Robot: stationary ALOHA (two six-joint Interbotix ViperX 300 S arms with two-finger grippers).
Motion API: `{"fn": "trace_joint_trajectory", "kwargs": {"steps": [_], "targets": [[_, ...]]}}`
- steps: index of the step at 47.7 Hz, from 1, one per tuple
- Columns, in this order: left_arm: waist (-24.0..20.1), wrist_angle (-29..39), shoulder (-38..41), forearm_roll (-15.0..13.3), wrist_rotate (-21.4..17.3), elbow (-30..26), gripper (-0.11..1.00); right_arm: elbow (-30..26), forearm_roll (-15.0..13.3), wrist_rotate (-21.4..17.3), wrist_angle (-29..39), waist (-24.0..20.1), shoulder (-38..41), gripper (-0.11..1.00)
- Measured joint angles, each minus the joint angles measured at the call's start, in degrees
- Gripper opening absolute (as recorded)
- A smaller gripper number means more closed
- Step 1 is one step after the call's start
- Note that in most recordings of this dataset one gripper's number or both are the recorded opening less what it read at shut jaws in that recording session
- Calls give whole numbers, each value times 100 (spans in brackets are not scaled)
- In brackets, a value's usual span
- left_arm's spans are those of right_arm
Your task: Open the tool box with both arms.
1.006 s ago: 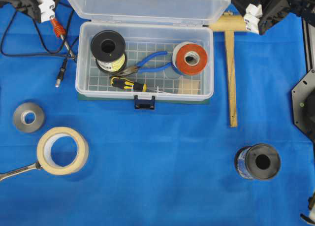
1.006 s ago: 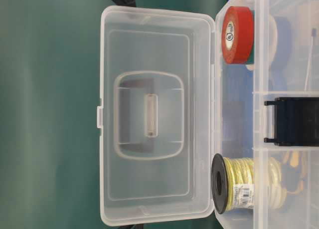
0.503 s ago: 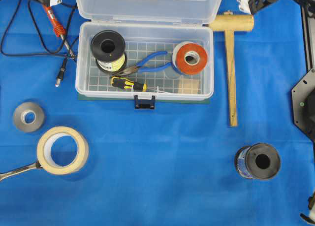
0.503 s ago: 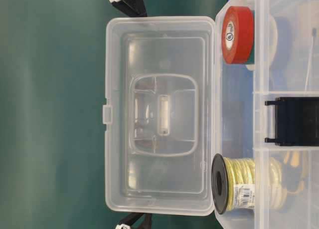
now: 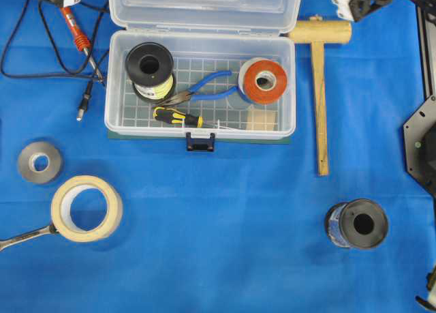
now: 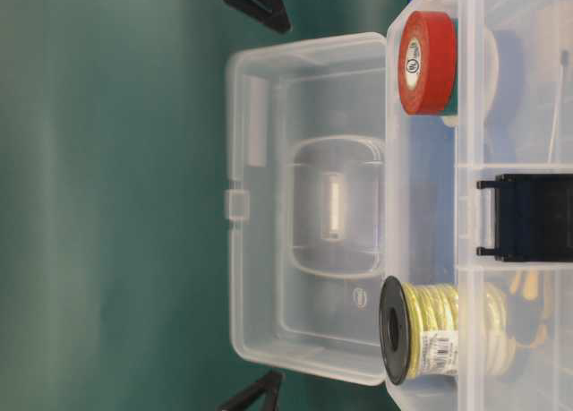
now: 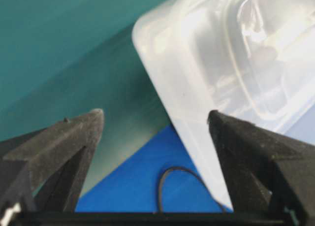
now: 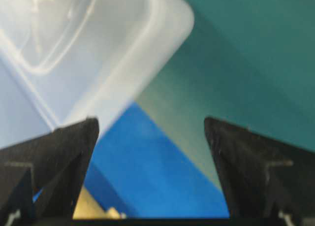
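The tool box [image 5: 201,125] stands at the back middle of the blue cloth with its clear lid [image 5: 204,9] swung up and back, and its dark blue latch [image 5: 200,142] hangs loose at the front. Inside lie a yellow-wire spool [image 5: 150,69], blue pliers [image 5: 208,84], a screwdriver [image 5: 176,115] and a red tape roll [image 5: 264,81]. My left gripper [image 7: 155,115] is open beside the lid's left corner [image 7: 211,53], holding nothing. My right gripper [image 8: 150,120] is open by the lid's right corner [image 8: 98,48], also holding nothing. Both are off the lid.
A wooden mallet [image 5: 319,88] lies right of the box. Cables with a red soldering iron trail at its left. A grey tape roll [image 5: 39,162], a masking tape ring [image 5: 86,208] and a wrench [image 5: 20,239] sit front left, and a black spool [image 5: 357,224] front right.
The lid has tipped further back. Both grippers have drawn away from its ends toward the far corners, and now only their edges show in the overhead view.
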State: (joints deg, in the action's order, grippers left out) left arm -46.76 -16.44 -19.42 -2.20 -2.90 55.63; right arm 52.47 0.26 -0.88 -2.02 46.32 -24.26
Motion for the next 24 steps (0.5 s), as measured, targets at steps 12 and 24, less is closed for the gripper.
{"fn": "trace_joint_trajectory", "kwargs": {"steps": [12,24], "targets": [[-176,9,-396,0,0,334,84,325,0,0,211,158,-633,85],[-62,18,-510,0,26,413,84,413,0,-88,281,167,-853,85]]}}
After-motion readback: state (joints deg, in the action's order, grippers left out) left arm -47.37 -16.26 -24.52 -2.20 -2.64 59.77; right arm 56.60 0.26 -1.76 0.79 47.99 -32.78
